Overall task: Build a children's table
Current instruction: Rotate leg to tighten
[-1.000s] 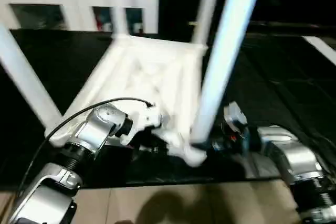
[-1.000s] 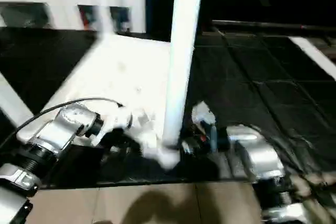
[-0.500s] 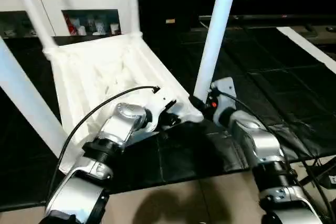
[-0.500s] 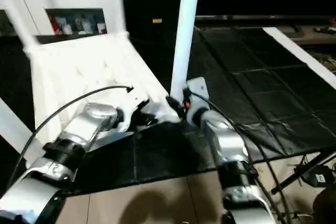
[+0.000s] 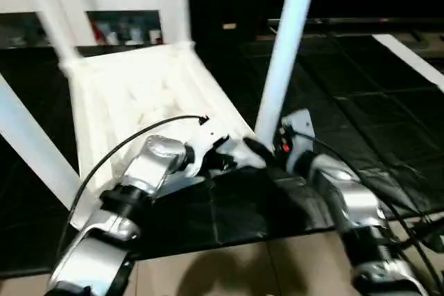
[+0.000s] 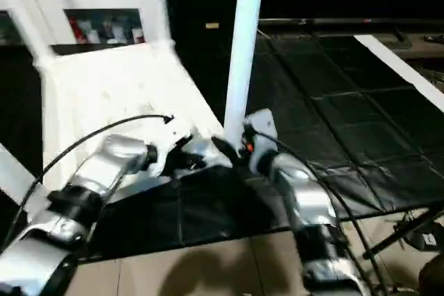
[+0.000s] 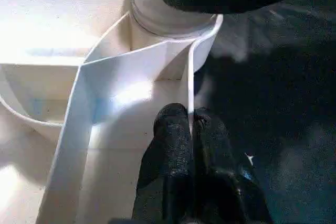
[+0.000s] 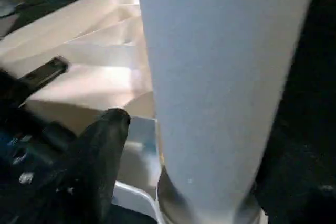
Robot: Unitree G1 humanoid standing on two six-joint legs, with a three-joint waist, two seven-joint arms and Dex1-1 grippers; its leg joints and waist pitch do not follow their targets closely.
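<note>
The white children's table lies upside down on the black mat, its ribbed underside facing up and its legs pointing upward. My left gripper is shut on the thin rim wall of the top, just beside the near corner socket. The near right leg rises from that socket. My right gripper sits at the base of this leg. One black finger stands a little off the leg; the other finger is hidden behind it. Other legs stand at the other corners.
A black mat covers the work surface, with beige floor along its near edge. A white glass-door cabinet stands behind the table. A white strip runs along the far right. A black cable arcs over my left forearm.
The whole picture has swung and tilted with the camera. Both grippers have stayed at the same near corner of the table, the left on the rim, the right by the leg.
</note>
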